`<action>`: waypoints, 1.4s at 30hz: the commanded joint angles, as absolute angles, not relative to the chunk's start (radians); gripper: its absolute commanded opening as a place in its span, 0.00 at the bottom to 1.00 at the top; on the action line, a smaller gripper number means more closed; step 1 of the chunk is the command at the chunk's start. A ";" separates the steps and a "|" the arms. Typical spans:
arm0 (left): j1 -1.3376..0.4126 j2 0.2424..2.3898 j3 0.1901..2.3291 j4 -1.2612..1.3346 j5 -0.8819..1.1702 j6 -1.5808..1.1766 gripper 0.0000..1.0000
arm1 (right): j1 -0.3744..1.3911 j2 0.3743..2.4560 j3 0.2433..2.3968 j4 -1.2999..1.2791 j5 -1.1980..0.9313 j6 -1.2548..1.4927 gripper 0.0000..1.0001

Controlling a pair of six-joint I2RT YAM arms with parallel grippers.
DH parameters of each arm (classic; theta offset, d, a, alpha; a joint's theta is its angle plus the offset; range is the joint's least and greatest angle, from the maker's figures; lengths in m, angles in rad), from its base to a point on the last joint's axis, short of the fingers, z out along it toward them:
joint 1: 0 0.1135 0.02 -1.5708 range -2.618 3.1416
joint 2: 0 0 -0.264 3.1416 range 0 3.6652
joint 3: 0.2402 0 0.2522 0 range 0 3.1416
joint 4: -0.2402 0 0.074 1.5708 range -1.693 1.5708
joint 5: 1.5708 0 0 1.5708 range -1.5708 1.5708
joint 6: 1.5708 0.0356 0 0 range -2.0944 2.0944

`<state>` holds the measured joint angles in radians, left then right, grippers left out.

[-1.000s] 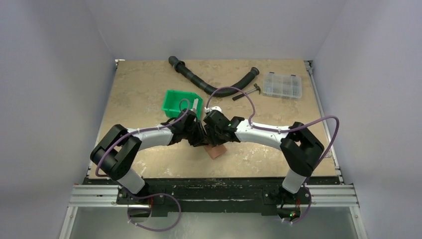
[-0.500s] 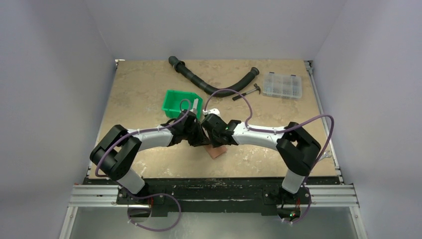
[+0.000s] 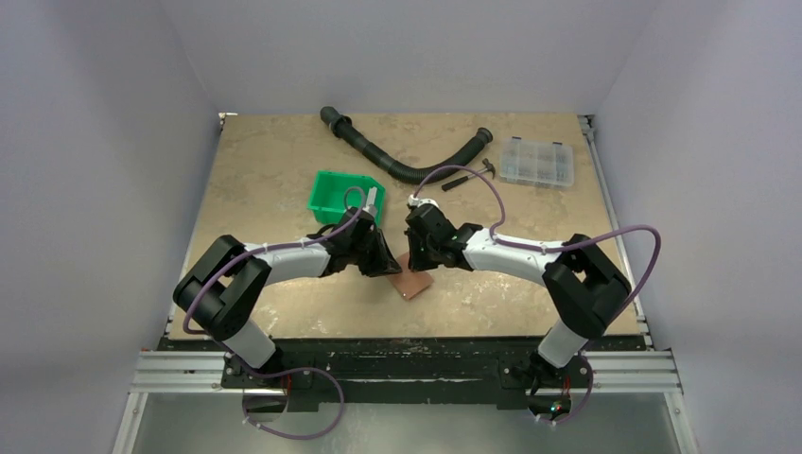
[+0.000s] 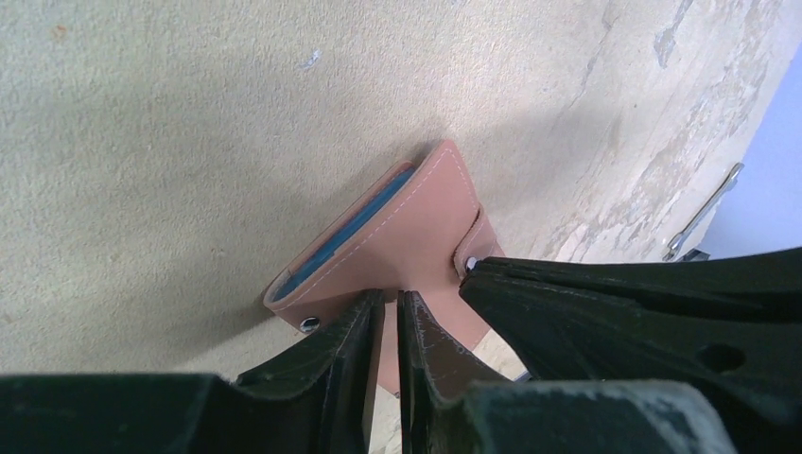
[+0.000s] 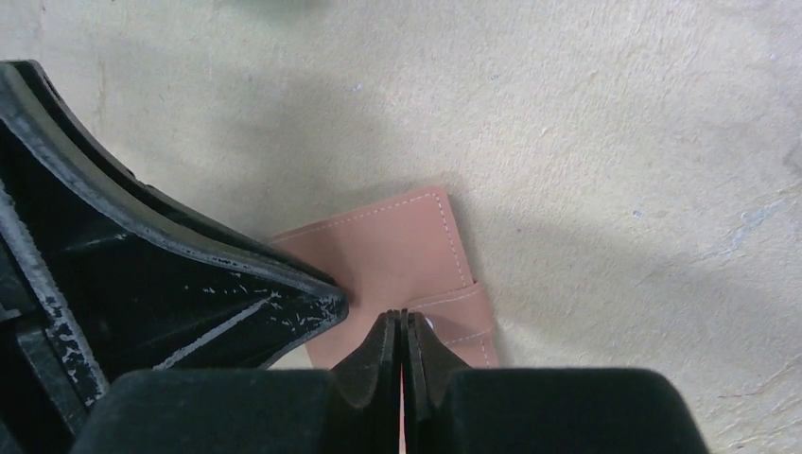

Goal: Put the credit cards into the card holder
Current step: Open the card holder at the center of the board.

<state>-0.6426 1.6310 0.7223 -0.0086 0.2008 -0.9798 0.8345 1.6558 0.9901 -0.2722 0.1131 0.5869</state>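
Observation:
The reddish-brown card holder (image 3: 414,284) lies on the table between my two arms. In the left wrist view the card holder (image 4: 397,236) gapes a little, and a light blue credit card (image 4: 352,230) sits tucked in its pocket. My left gripper (image 4: 391,305) is closed to a thin slit on the holder's near leather flap. My right gripper (image 5: 398,322) hangs just over the holder's strap (image 5: 463,317), fingers pressed together with nothing between them. In the top view the left gripper (image 3: 387,264) touches the holder's left corner and the right gripper (image 3: 417,257) is just behind it.
A green bin (image 3: 345,196) stands behind the left gripper. A black ribbed hose (image 3: 397,163) curves across the back, with a small hammer (image 3: 470,177) and a clear compartment box (image 3: 537,161) at the back right.
My right gripper has shut and turned a little, still just over the card holder, so more of the holder shows. The left gripper has closed a little and stayed in place.

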 commanded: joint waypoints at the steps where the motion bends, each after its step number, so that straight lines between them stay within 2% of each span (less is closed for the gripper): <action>1: -0.622 1.769 0.645 -0.200 -0.148 -0.863 0.19 | 0.754 1.604 0.940 -0.219 0.095 0.602 0.06; 4: -0.622 1.766 0.645 -0.194 -0.141 -0.861 0.19 | 0.735 1.593 0.934 -0.236 0.127 0.569 0.08; 9: -0.622 1.775 0.644 -0.183 -0.126 -0.854 0.19 | 0.749 1.600 0.966 -0.272 0.213 0.435 0.19; 12: -0.621 1.781 0.644 -0.183 -0.125 -0.852 0.19 | 0.753 1.615 0.997 -0.346 0.321 0.417 0.19; 16: -0.623 1.760 0.638 -0.179 -0.129 -0.851 0.19 | 0.747 1.610 1.006 -0.406 0.413 0.439 0.26; 18: -0.622 1.745 0.635 -0.172 -0.127 -0.843 0.20 | 0.749 1.599 0.992 -0.387 0.354 0.442 0.29; 22: -0.623 1.737 0.652 -0.135 -0.071 -0.782 0.21 | 0.747 1.579 0.927 -0.228 0.072 0.435 0.35; 29: -0.622 1.748 0.676 -0.140 -0.054 -0.754 0.21 | 0.751 1.472 0.887 -0.213 0.114 0.401 0.47; 34: -0.622 1.785 0.694 -0.139 -0.039 -0.746 0.21 | 0.756 1.401 0.820 -0.141 -0.021 0.311 0.57; 39: -0.622 1.760 0.683 -0.134 -0.033 -0.757 0.23 | 0.758 1.503 0.899 -0.148 0.004 0.289 0.53; 42: -0.622 1.741 0.672 -0.139 -0.042 -0.764 0.23 | 0.758 1.561 0.941 -0.211 0.091 0.297 0.38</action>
